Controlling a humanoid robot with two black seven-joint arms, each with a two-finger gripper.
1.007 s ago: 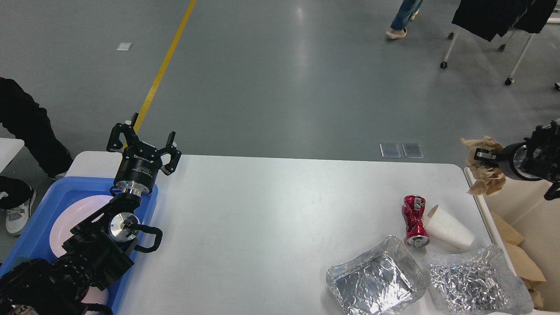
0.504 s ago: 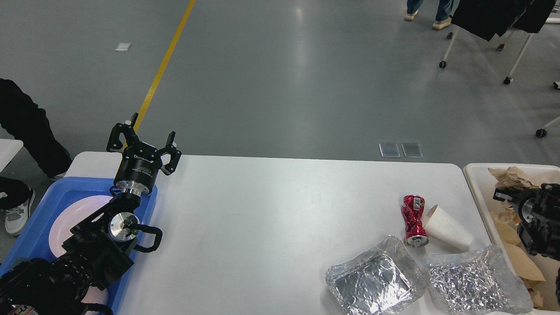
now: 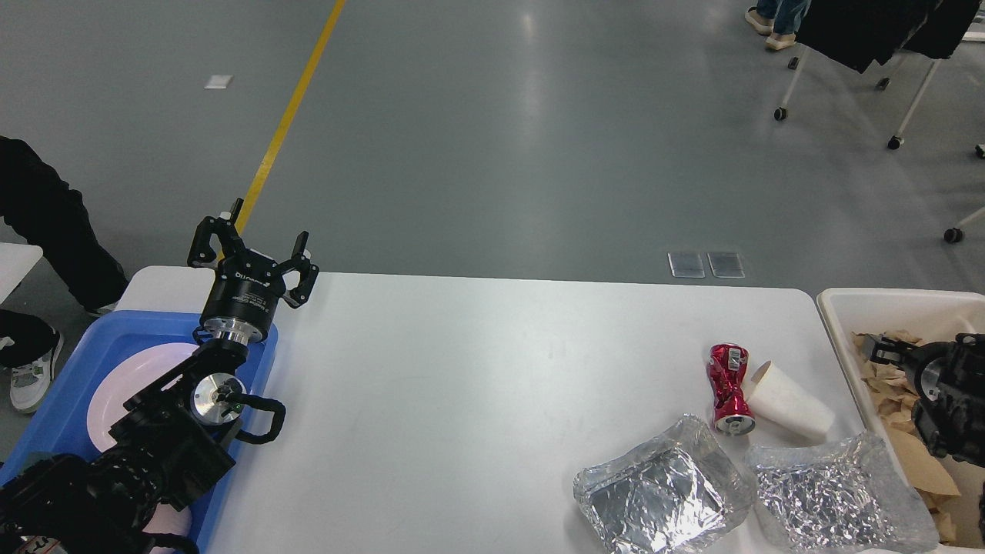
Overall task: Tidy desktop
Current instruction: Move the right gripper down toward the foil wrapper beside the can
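The white desktop (image 3: 477, 385) carries a crushed red can (image 3: 727, 387), a white paper cup (image 3: 791, 402) lying on its side, and two crumpled foil trays (image 3: 658, 488) (image 3: 835, 492) at the front right. My left gripper (image 3: 254, 248) is open and empty, held above the desktop's far left corner beside the blue tray (image 3: 115, 331). My right gripper (image 3: 876, 350) is down inside the cream bin (image 3: 831, 308), right at the crumpled brown paper (image 3: 893, 378). Its fingers are small and dark, so I cannot tell them apart.
The blue tray holds a white plate (image 3: 127, 385), partly hidden by my left arm. A person's legs (image 3: 46, 215) stand off the table's left. A wheeled rack (image 3: 908, 108) stands on the floor at the far right.
My right gripper has come down from above the bin's edge into the bin, and the brown paper it held aloft now lies in the bin. The left arm has not moved.
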